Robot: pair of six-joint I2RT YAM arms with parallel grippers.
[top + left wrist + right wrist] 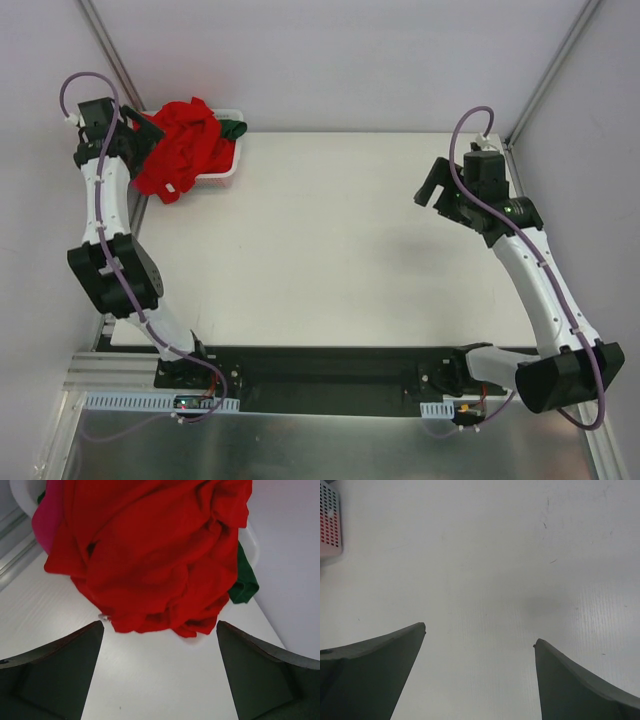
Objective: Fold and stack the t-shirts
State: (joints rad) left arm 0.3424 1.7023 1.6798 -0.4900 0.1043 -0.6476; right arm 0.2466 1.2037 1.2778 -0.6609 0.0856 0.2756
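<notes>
My left pincer gapes open just near of the red t-shirts heaped in the far-left white basket, with a dark green t-shirt at their right. My right pincer, open too, sits well apart.

t-shirts in basket, far-left corner

Red t-shirts: plain bright red, no print; one fold at the heap's edge reads pink.
Dark green t-shirt: plain.
Basket: white, fine lattice of holes.
Table: plain white.
Left arm, right arm: white shells, black joints.
</notes>
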